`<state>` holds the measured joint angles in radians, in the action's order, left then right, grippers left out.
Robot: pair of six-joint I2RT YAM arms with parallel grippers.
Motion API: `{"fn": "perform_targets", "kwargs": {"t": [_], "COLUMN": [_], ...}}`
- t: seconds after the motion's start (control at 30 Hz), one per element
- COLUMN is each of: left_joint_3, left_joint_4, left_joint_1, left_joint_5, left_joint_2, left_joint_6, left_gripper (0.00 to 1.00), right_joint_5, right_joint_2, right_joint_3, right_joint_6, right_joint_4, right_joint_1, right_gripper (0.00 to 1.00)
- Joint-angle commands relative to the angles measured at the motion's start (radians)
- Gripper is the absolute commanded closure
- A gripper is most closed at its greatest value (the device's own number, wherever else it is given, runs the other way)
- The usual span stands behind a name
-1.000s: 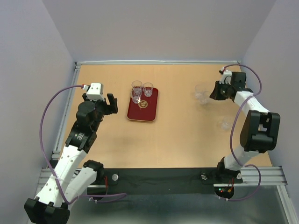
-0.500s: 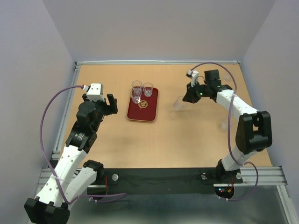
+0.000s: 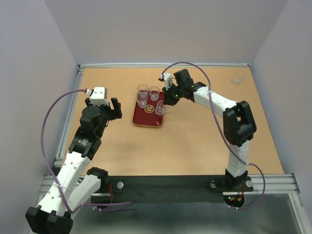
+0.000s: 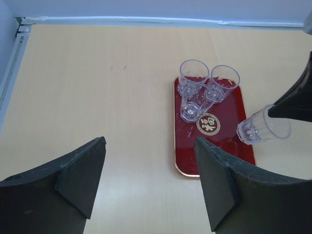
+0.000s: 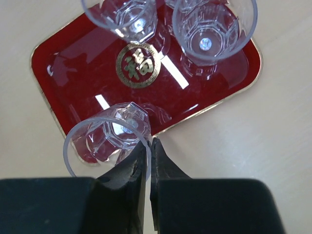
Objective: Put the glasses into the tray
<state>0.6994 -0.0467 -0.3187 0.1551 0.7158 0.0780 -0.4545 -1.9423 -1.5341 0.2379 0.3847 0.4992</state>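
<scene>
The dark red tray (image 3: 146, 119) lies on the wood just left of centre, with three clear glasses (image 3: 142, 90) standing at its far end. My right gripper (image 3: 168, 100) is shut on the rim wall of a fourth glass (image 3: 160, 108), which hangs tilted over the tray's right edge. In the right wrist view the fingertips (image 5: 141, 156) pinch that glass (image 5: 109, 141) above the tray (image 5: 78, 83), near the gold emblem. My left gripper (image 3: 116, 108) hovers open and empty left of the tray. Its wrist view shows the tray (image 4: 214, 151) and the held glass (image 4: 263, 130).
Another clear glass (image 3: 237, 78) stands far off at the back right corner of the table. Pale walls close in the table on the left, back and right. The right arm stretches across the middle of the table toward the tray.
The right arm has swung left from the table's right side, carrying the glass to the tray's right edge. The left arm has not moved.
</scene>
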Motion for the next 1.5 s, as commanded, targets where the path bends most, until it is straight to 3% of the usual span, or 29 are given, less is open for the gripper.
{"fn": "perform_targets", "kwargs": {"t": [0.0, 0.3, 0.53, 0.77, 0.97, 1.47], "left_joint_3": [-0.006, -0.006, -0.005, -0.006, -0.005, -0.008], "left_joint_4": [0.041, 0.042, 0.041, 0.041, 0.042, 0.041], "left_joint_1": [0.0, 0.0, 0.0, 0.0, 0.0, 0.0], "left_joint_5": [0.018, 0.021, 0.023, 0.021, 0.023, 0.023], "left_joint_2": [-0.006, -0.006, -0.007, -0.009, -0.009, -0.018], "left_joint_6": [-0.017, -0.018, -0.02, -0.02, -0.018, -0.02], "left_gripper": [0.16, 0.16, 0.16, 0.16, 0.16, 0.16], "right_joint_5": [0.131, 0.296, 0.339, 0.373, 0.398, 0.405], "right_joint_2": [-0.067, -0.196, -0.236, -0.239, -0.208, 0.054], "right_joint_3": [-0.116, -0.267, -0.311, -0.314, -0.31, -0.127], "right_joint_6": [-0.045, -0.118, -0.141, -0.144, -0.132, 0.054], "right_joint_4": [-0.024, -0.029, -0.032, -0.033, -0.033, -0.033], "right_joint_1": [0.036, 0.093, 0.113, 0.116, 0.117, 0.102], "right_gripper": [0.99, 0.99, 0.91, 0.68, 0.6, 0.57]}}
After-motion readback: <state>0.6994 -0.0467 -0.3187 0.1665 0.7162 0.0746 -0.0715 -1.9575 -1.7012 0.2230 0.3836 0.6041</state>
